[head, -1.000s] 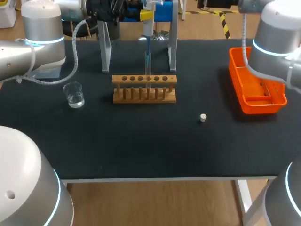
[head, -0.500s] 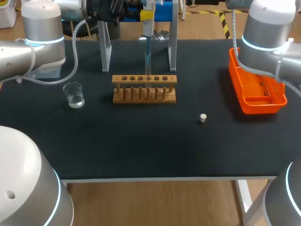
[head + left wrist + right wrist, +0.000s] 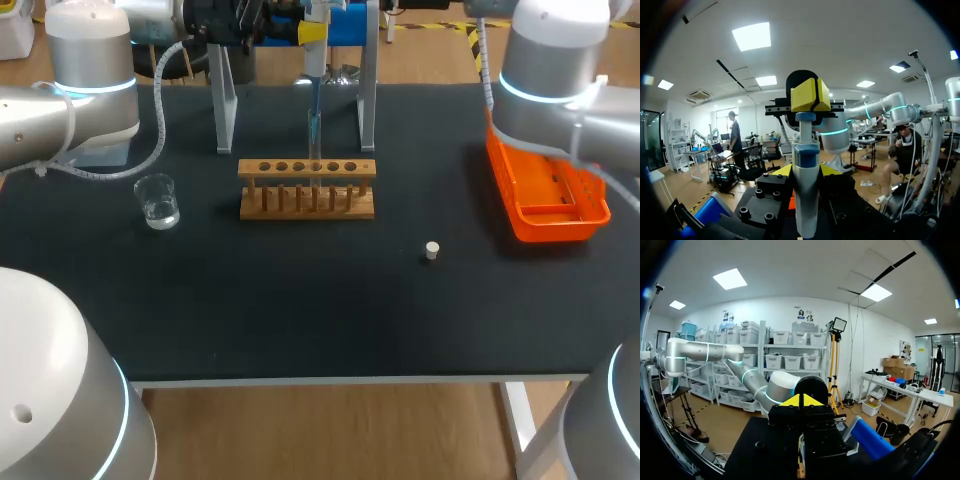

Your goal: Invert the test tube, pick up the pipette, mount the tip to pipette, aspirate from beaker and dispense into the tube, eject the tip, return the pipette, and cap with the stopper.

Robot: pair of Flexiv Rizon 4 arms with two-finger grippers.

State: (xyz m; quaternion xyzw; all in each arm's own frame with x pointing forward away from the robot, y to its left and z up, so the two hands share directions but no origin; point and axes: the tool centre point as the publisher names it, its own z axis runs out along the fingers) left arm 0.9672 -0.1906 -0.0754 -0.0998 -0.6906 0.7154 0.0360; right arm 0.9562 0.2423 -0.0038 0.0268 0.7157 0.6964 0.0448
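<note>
Left gripper has its yellow tips pressed on either side of the pipette, holding it upright between the legs of the stand at the back of the table. The tip hangs straight down to the rack, at one of the holes right of the middle. The tube seems to stand there, but I cannot tell how deep the tip sits in it. Right gripper has its tips together with nothing between them. Its arm stands over the far end of the orange tray.

The main risk, as I judge it, is at the tube mouth. Any sideways move before the tip rises clear could catch the glass and drag or topple the rack. A tilted lift could scrape the tip loose, or leave drops on the wood. The hold on the pipette's smooth body looks narrow, so a jolt might twist it.

The stopper lies alone, well apart from the rack. It is small and round, so a slightly off pinch by the right gripper could flick it away. The beaker stands near the left arm's route, and a low swing could knock it over.
</note>
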